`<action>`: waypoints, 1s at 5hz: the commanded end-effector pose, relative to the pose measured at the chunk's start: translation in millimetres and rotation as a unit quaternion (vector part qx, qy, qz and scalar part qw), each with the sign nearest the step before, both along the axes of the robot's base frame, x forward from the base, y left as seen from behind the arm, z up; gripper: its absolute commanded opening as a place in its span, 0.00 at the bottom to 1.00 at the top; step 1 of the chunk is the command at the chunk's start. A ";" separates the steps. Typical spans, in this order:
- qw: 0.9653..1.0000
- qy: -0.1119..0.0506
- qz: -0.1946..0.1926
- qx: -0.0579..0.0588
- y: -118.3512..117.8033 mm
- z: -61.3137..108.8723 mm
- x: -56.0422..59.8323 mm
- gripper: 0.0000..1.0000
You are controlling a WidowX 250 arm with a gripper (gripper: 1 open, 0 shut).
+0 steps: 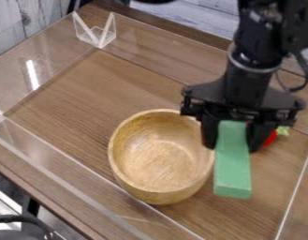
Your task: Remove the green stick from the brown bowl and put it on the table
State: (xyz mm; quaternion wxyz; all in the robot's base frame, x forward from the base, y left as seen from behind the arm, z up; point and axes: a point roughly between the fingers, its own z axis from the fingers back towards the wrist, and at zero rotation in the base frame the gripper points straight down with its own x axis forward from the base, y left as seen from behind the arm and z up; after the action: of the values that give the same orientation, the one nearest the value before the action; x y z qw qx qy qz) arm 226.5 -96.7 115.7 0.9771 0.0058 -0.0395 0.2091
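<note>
The green stick [234,167] is a flat mint-green block hanging nearly upright, its lower end just past the right rim of the brown bowl [156,155]. My gripper [231,129] is shut on the stick's upper end, black fingers on either side. The light-tan wooden bowl sits on the wood-grain table [106,89] and nothing shows inside it. The stick's bottom edge hangs over the table to the right of the bowl; whether it touches the surface I cannot tell.
A red strawberry toy [262,138] lies behind the gripper at the right. Low clear acrylic walls [37,70] border the tabletop, with a clear bracket [96,33] at the back left. The right wall runs close to the stick.
</note>
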 end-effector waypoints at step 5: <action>0.988 0.006 -0.143 -0.053 -22.7 -14.2 0.2 0.00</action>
State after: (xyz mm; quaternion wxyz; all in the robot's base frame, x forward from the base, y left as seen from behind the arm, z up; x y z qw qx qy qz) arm 222.4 -119.4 95.5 0.9967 -0.0428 -0.0105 0.0679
